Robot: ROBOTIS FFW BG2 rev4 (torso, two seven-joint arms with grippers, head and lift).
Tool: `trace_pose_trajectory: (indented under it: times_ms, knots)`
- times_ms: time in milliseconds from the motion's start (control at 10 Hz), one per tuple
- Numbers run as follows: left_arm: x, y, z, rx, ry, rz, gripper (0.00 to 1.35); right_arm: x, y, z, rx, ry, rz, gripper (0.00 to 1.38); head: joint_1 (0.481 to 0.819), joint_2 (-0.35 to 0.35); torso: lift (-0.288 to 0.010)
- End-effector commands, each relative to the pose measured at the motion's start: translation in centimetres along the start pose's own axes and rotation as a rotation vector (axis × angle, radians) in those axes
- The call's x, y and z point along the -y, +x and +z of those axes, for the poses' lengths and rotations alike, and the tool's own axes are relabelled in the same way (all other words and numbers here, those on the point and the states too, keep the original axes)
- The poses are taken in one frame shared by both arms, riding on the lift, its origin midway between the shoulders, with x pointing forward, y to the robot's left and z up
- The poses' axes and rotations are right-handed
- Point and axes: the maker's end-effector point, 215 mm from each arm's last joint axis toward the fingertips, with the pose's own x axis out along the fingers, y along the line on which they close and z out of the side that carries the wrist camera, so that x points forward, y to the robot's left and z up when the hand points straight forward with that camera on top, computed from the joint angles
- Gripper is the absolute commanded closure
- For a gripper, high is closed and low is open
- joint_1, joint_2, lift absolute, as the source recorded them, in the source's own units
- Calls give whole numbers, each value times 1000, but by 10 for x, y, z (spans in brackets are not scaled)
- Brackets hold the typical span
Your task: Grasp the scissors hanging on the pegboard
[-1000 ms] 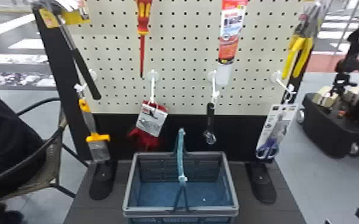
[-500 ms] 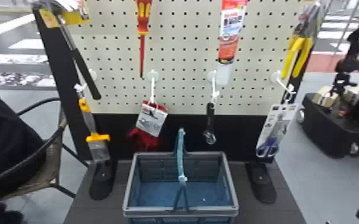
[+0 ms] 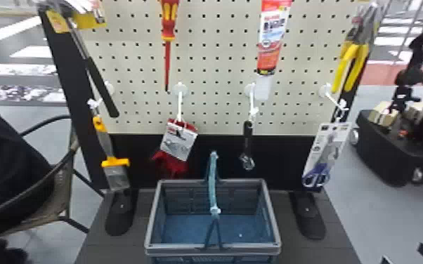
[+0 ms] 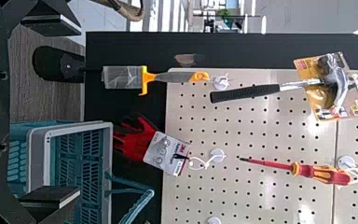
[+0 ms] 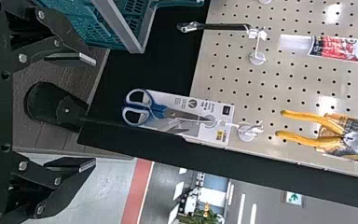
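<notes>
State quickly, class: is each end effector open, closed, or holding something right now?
Left end effector: open, holding nothing.
Right end effector: open, holding nothing.

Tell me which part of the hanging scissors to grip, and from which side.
Probably the blue handles of the scissors, hanging lowest, far from the hook. Come from the front with the right gripper: they hang flat, facing outward.

All three cameras toward pegboard [image 3: 214, 52]

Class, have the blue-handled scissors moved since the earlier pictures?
No. The blue-handled scissors in their white card hang from the same white hook on the cream pegboard.
</notes>
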Motion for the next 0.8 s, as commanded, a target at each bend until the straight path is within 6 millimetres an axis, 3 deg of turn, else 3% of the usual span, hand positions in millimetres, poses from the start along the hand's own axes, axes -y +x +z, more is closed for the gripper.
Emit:
trace_pose_trajectory:
  times_ms: [0,200,500,700]
  knots:
    - [0,0,0,1,0,-1,102,3,12,4,3,-4,2,495,549,0,-100]
    - [1,1,1,3,-2,0,102,6,24,0,11,21,9,498,549,0,-100]
    - [0,1,1,3,-2,2,102,15,51,-26,2,77,16,496,549,0,-100]
    - [1,1,0,3,-3,1,104,30,72,-23,18,73,16,492,549,0,-100]
